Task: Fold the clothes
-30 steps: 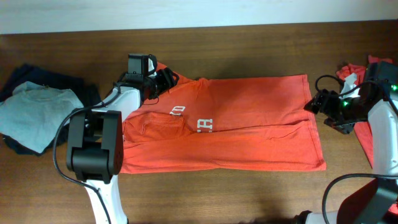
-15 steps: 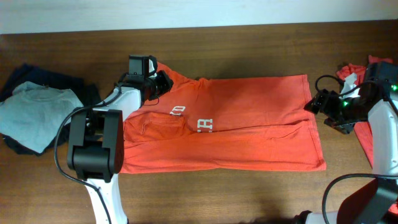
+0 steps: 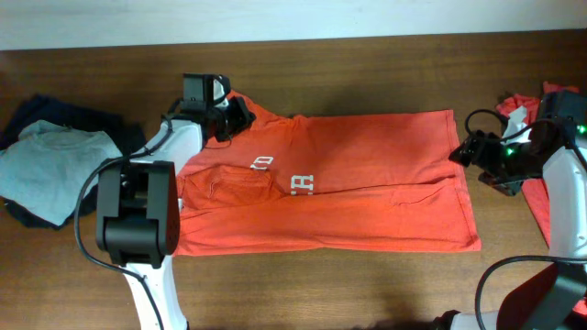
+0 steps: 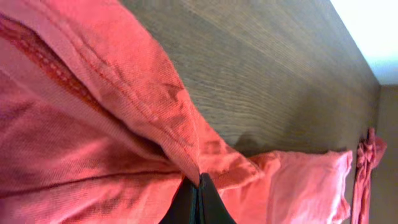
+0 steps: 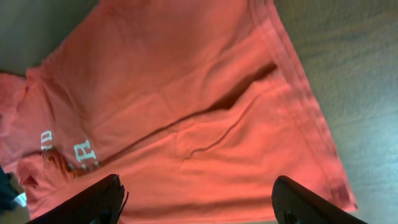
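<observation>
My left pincer (image 4: 198,185) is pressed closed on a raised fold of the orange-red T-shirt (image 3: 367,183) near its collar end. My right pincer (image 5: 198,183) hangs spread wide, holding nothing, by the shirt's hem end. The shirt lies flat across the middle of the wooden bench (image 3: 367,69), lettering up. At the bench's left edge, a grey-blue tee (image 3: 46,165) rests on dark garments (image 3: 55,115).

Open tabletop (image 3: 367,73) beyond shirt (image 3: 367,183), garment pile (image 3: 46,165) far left
</observation>
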